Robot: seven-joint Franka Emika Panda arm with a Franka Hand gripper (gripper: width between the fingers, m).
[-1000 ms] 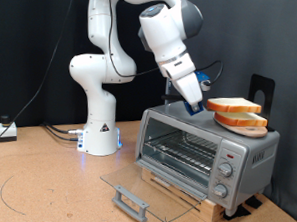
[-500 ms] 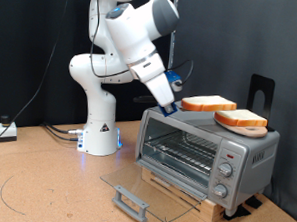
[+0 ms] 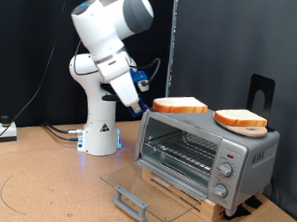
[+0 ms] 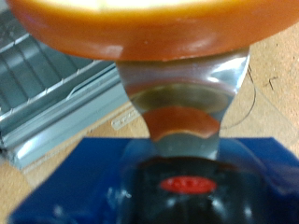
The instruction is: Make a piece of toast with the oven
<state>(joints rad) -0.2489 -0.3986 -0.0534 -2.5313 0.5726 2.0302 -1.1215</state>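
Arm bent high over its white base, forearm angling down toward the oven point(image 3: 206, 154). The gripper point(image 3: 146, 106) sits at the oven's upper corner on the exterior view's left, fingers pointing toward the oven top. It is clenched on the handle of a spatula carrying the piece of toast point(image 3: 179, 106); the slice is held roughly level, in the air just above the oven's top surface, over the end nearest the arm. Whether its underside touches the oven top cannot be told.

Wrist view: the slice point(image 4: 154, 28) spans the top of the frame end-on, orange-brown crust facing the camera, the spatula's metal neck beneath it. Wire rack point(image 4: 56, 84) visible beside it through the oven opening.

Second slice point(image 3: 241, 119) lies flat on the oven top, at the end over the knobs point(image 3: 226, 168), well apart from the held one.

Oven door point(image 3: 145, 186) is open, its glass lying flat in front of the oven, handle point(image 3: 131, 202) outermost. Oven stands on a wooden board point(image 3: 184, 196) on the table point(image 3: 44, 186).
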